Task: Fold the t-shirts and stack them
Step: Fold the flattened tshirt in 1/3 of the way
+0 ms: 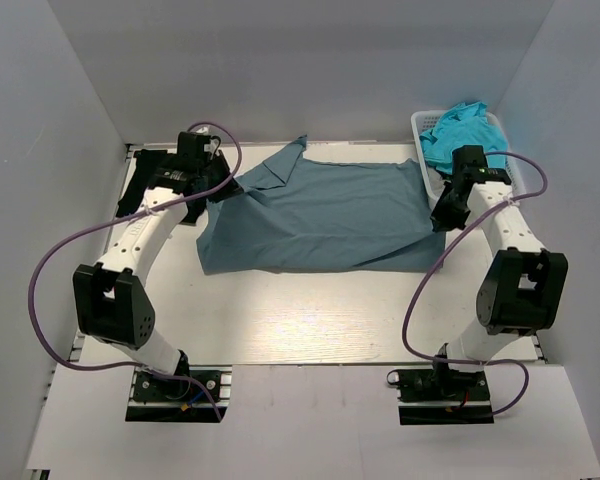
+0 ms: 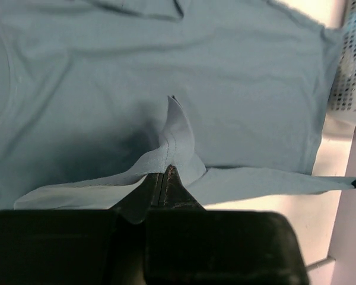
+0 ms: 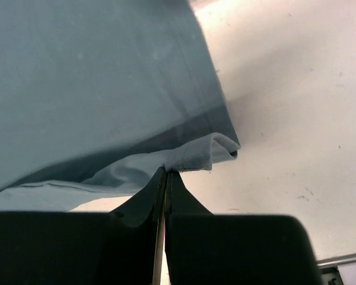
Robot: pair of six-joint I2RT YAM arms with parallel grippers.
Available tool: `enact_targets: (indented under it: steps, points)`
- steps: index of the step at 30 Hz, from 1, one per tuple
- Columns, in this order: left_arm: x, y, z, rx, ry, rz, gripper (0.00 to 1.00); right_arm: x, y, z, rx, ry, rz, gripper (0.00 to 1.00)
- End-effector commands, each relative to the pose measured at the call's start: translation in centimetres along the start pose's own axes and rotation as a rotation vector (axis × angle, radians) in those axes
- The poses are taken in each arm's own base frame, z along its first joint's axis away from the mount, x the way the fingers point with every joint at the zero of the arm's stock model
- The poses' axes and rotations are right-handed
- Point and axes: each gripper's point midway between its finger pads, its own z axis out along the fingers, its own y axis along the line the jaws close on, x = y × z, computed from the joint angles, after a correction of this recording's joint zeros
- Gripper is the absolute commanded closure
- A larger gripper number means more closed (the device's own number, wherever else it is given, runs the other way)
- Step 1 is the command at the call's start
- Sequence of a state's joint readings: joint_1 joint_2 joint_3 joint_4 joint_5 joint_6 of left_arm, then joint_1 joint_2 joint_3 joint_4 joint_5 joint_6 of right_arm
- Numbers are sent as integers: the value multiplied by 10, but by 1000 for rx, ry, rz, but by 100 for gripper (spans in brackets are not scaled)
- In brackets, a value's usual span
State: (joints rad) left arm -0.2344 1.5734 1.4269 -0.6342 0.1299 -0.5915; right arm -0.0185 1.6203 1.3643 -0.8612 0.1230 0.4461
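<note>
A slate-blue t-shirt (image 1: pixel 325 212) lies spread across the far half of the white table. My left gripper (image 1: pixel 218 193) is shut on its left edge, where the pinched cloth (image 2: pixel 177 139) rises in a small peak above the jaws. At the shirt's right side my right gripper (image 1: pixel 442 216) is shut on a corner, and the hem (image 3: pixel 203 155) curls over the closed tips. Both held edges are lifted well off the table. Bright turquoise t-shirts (image 1: pixel 463 132) are heaped in the basket at the far right.
A white lattice basket (image 1: pixel 421 128) stands at the table's far right corner, just behind my right arm; its mesh (image 2: pixel 351 83) shows beyond the shirt. Grey walls close in the back and both sides. Bare table (image 1: pixel 310 315) stretches between the shirt and the arm bases.
</note>
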Motion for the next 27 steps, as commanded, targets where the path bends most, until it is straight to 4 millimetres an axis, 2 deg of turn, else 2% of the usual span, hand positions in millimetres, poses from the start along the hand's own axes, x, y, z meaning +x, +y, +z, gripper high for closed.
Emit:
enact_targets:
  steps: [1,4,5,8,9,11,14,15,16,17,18,19,20,21,22,23,25,26,27]
  points:
    - [-42,-16,-2,63,-145,52,100,-14,13,-2,-48,-12,-44,100]
    - [-55,-19,6,67,-181,92,100,-25,21,-2,-71,-36,-58,100]
    - [-54,-16,17,57,-163,90,100,-27,22,-2,-70,-40,-58,100]
    - [-67,-10,27,22,-186,117,100,-33,26,2,-74,-41,-72,100]
    - [-68,-1,39,8,-180,121,100,-33,27,8,-70,-29,-77,100]
    - [-71,-8,46,36,-167,133,100,-35,31,10,-75,-31,-88,100]
    - [-63,-7,72,54,-96,171,100,-40,32,20,-57,-23,-83,90]
    - [-60,-4,79,41,-73,167,100,-42,32,21,-50,-28,-82,85]
    - [-65,-1,79,25,-58,168,100,-44,30,24,-35,-28,-76,77]
    - [-58,9,95,-8,-21,160,86,-50,31,23,-32,-44,-77,67]
    - [-69,4,94,-13,-35,162,72,-52,31,22,-29,-51,-73,46]
    - [-63,12,95,-52,7,154,62,-47,42,21,-40,-41,-99,37]
    - [-66,20,95,-86,14,145,48,-49,45,15,-51,-51,-101,29]
    - [-71,18,92,-97,12,144,27,-48,44,14,-45,-52,-105,11]
    - [-67,25,90,-128,29,141,0,-47,44,5,-53,-72,-105,11]
    - [-65,27,85,-140,31,141,0,-44,43,3,-55,-71,-108,11]
    - [-45,38,78,-161,72,135,0,-28,36,1,-58,-49,-90,9]
    - [-49,31,59,-142,33,122,0,-25,35,-6,-72,-64,-87,9]
    - [-22,47,59,-170,85,106,0,-3,25,0,-62,-22,-80,9]
